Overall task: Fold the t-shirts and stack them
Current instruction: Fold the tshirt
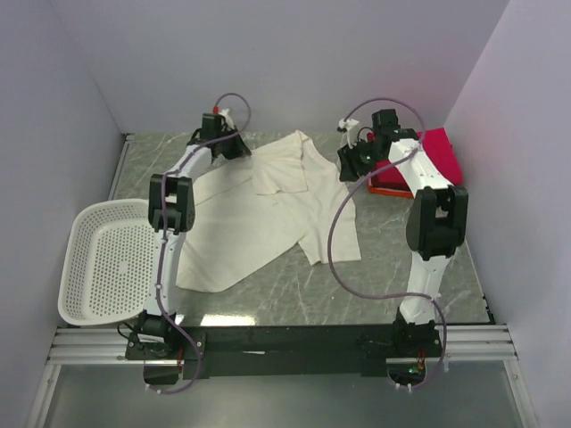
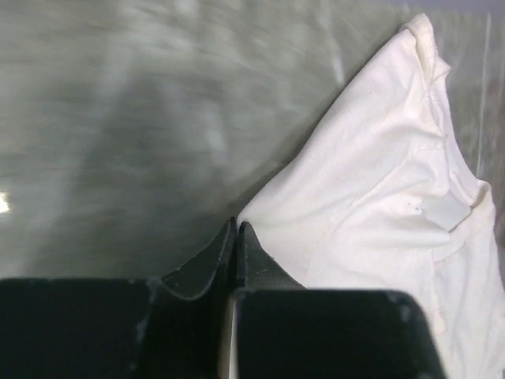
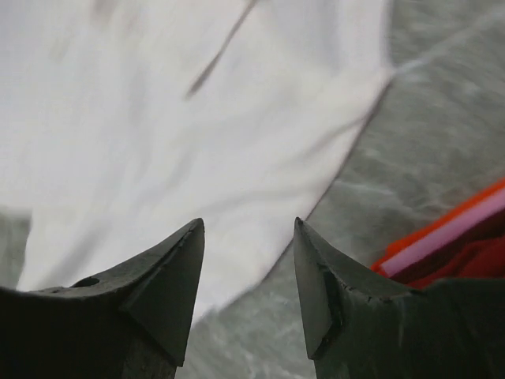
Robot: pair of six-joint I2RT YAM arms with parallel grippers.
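From overhead, the cream-white t-shirt (image 1: 259, 223) lies spread and partly doubled over across the middle of the surface (image 1: 294, 303). The crimson-pink t-shirt (image 1: 439, 152) sits on the orange-red t-shirt (image 1: 391, 189) at the far right, and a white basket (image 1: 89, 209) is at the left edge. The left end effector (image 1: 230, 143) is at the shirt's far-left edge, and the right end effector (image 1: 355, 162) hangs between the shirt and the coloured pile. On the left wrist camera, the left end effector (image 2: 237, 225) is closed, and a corner of the cream cloth (image 2: 371, 181) meets its tips, apparently pinched. With so thin a bite, I'd worry the corner slips free if it pulls hard. On the right wrist camera, the right end effector (image 3: 248, 229) is open and empty over the shirt's edge (image 3: 197, 142). The orange-red cloth (image 3: 442, 233) is near enough that a careless sweep could snag it and disturb the pile.
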